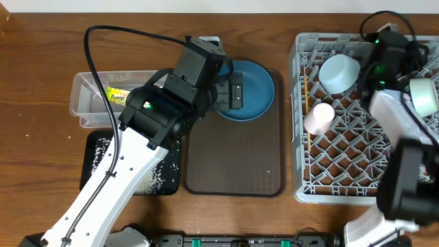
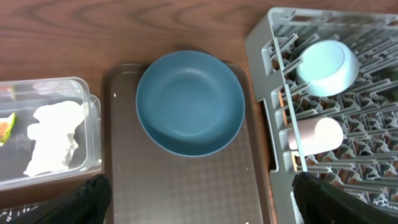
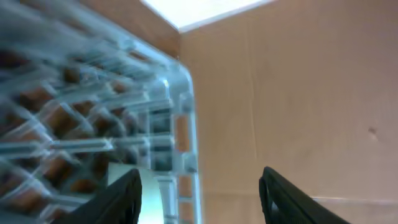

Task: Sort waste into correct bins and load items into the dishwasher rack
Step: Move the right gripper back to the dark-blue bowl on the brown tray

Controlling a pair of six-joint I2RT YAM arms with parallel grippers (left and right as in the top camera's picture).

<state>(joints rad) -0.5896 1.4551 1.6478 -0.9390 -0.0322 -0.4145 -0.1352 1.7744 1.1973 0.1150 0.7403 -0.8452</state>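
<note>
**Loaded.** Dishwasher rack (image 1: 343,161), grey and pegged, at the right of the table. It holds the pale blue-white bowl (image 1: 339,73) and the pink cup (image 1: 319,118) on its side. The mint-green bowl (image 1: 424,96) sits at its right side, partly behind the right arm. A thin wooden line along its left edge (image 1: 306,137) is probably the chopsticks.

**Binned.** Clear tub (image 1: 79,103): snack wrapper (image 1: 116,95) and white tissue (image 2: 53,137). Black tray (image 1: 92,171): rice grains (image 1: 154,180).

**Outstanding.** Dark blue plate (image 1: 257,86), flat at the far end of the brown serving tray (image 1: 233,158). By my reckoning it is the last piece to rack.

**Arms.** Left gripper (image 1: 233,89) hangs over the plate, fingers (image 2: 93,199) spread wide and empty. Right gripper (image 3: 199,199) is at the rack's edge, fingers parted with nothing between them.

**Surface.** Brown wood-grain table (image 1: 41,55). A little of the room beyond it shows.
</note>
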